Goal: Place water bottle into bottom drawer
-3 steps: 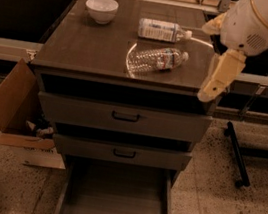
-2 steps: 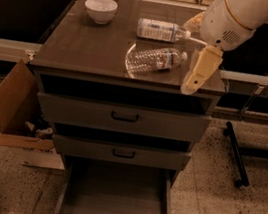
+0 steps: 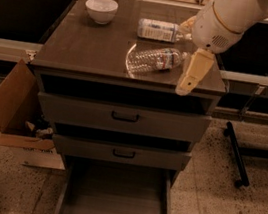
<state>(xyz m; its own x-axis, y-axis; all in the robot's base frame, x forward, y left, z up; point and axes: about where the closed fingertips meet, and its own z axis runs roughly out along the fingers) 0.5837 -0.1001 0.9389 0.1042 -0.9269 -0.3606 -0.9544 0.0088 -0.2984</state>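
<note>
- The water bottle (image 3: pixel 156 61) lies on its side on top of the cabinet (image 3: pixel 82 50), near the cabinet's front edge and to the right of its middle as we look at it. Its white cap points to the cabinet's right side.
- The gripper (image 3: pixel 188 49) hangs over the cabinet's right front corner, just by the cap end of the water bottle. Its two fingers (image 3: pixel 192 73) are wide apart and hold nothing.
- The bottom drawer (image 3: pixel 114 199) is pulled out at the foot of the cabinet, and we can see its flat floor.
- Above it, the cabinet has two drawers with black handles (image 3: pixel 125 116).
- Another bottle with a wide pale label (image 3: pixel 158 30) lies on its side farther back on the cabinet top.
- A white bowl (image 3: pixel 101 9) sits near the cabinet's back left corner.
- A cardboard box (image 3: pixel 10 104) stands on the floor by the cabinet's left side.
</note>
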